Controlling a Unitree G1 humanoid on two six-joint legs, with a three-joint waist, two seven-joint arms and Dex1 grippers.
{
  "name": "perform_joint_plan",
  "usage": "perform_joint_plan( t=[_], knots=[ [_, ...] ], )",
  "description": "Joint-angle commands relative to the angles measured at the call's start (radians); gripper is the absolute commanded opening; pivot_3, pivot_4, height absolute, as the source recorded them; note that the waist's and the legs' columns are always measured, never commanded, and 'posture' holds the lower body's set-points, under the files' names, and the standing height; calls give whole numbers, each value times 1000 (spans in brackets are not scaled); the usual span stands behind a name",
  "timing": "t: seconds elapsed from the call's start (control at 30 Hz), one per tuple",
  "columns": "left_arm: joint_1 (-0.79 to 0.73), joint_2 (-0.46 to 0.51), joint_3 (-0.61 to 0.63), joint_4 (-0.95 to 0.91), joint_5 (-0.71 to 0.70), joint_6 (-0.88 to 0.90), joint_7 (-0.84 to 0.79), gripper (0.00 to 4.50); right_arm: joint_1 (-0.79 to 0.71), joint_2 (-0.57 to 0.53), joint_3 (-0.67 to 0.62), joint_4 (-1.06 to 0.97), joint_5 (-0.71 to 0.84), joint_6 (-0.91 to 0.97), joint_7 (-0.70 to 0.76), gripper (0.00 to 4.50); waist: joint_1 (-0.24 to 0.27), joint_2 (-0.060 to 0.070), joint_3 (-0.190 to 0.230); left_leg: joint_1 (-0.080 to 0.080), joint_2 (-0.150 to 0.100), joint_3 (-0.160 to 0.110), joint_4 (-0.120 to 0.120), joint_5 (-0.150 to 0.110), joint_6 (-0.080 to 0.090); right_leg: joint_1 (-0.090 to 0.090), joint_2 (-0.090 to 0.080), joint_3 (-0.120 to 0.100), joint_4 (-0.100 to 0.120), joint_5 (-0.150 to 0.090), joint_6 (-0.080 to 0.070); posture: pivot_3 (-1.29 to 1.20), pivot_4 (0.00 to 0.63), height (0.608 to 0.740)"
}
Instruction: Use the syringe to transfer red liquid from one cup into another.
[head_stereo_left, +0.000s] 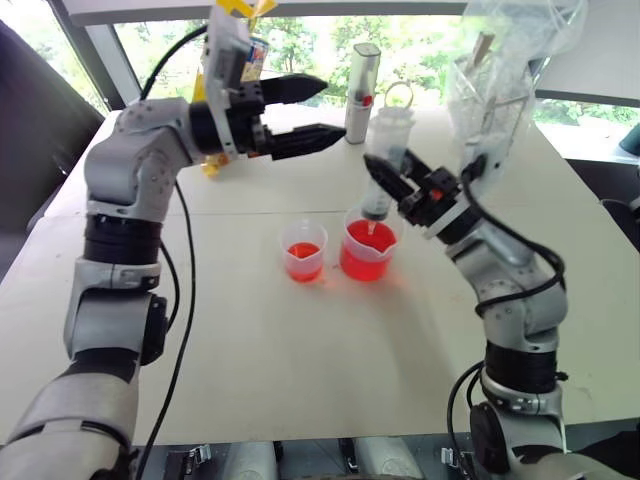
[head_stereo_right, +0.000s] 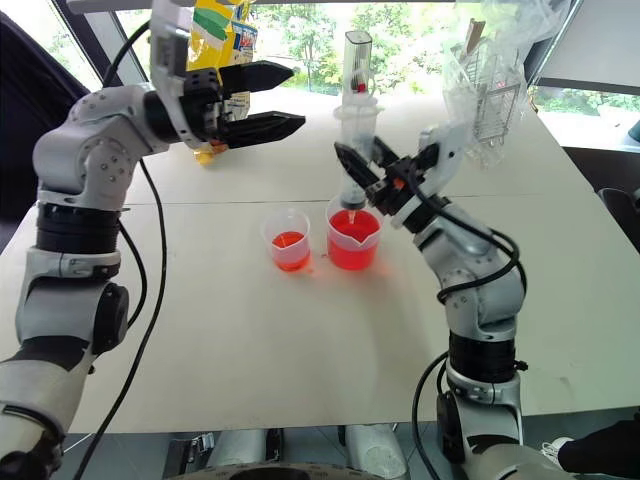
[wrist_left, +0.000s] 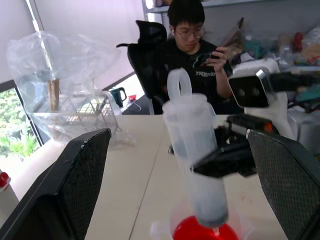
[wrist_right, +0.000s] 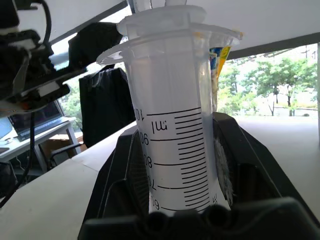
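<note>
Right gripper (head_stereo_left: 388, 180) clenches the syringe (head_stereo_left: 383, 160) upright, its tip just over the red liquid (head_stereo_left: 364, 263) in the spouted beaker (head_stereo_left: 368, 250) directly below, while the left gripper (head_stereo_left: 312, 112) hovers spread wide nearby, grasping nothing.

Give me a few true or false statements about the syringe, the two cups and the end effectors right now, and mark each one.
1. The right end effector is shut on the syringe. True.
2. The left end effector is shut. False: it is open and holds nothing.
3. The syringe tip is over the larger cup. True.
4. The smaller cup is empty. False: it holds some red liquid.
</note>
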Motion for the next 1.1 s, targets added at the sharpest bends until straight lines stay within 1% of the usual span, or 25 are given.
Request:
perform_joint_plan(
  t=[0.03, 0.27, 0.4, 0.77, 0.87, 0.9, 1.1],
  knots=[
    [-46, -18, 1, 33, 33, -38, -2, 4500, 18, 7, 28, 11, -43, -108, 8, 1391, -3, 0, 0, 0, 0, 0, 0, 0, 0, 0, 0, 0, 0, 0, 0, 0, 150, 740],
    [-81, -80, -8, 100, 78, -67, -8, 4500, 76, 9, 76, 85, -115, -236, 17, 1391, -1, 0, 0, 0, 0, 0, 0, 0, 0, 0, 0, 0, 0, 0, 0, 0, 150, 740],
    [-81, -99, -10, 112, 92, -66, -22, 4500, 85, 7, 88, 113, -138, -283, 17, 1391, -3, 0, 0, 0, 0, 0, 0, 0, 0, 0, 0, 0, 0, 0, 0, 0, 150, 740],
    [-66, -129, -33, 135, 124, -69, -62, 4500, 81, -1, 99, 127, -155, -317, 19, 1391, -2, 0, 0, 0, 0, 0, 0, 0, 0, 0, 0, 0, 0, 0, 0, 0, 150, 740],
    [-60, -132, -36, 137, 130, -70, -69, 3697, 82, -3, 100, 124, -156, -316, 19, 1391, -2, 0, 0, 0, 0, 0, 0, 0, 0, 0, 0, 0, 0, 0, 0, 0, 150, 740],
    [-60, -134, -36, 140, 131, -71, -69, 3263, 82, -4, 100, 123, -156, -315, 19, 1391, -2, 0, 0, 0, 0, 0, 0, 0, 0, 0, 1, 0, 0, 0, 0, 0, 150, 740],
    [-50, -139, -42, 125, 126, -56, -80, 152, 81, -8, 102, 120, -157, -312, 19, 1391, -1, 0, 0, 0, 0, -1, 0, 0, 0, 0, 0, 0, 0, 0, 0, 0, 150, 740]
  ],
)
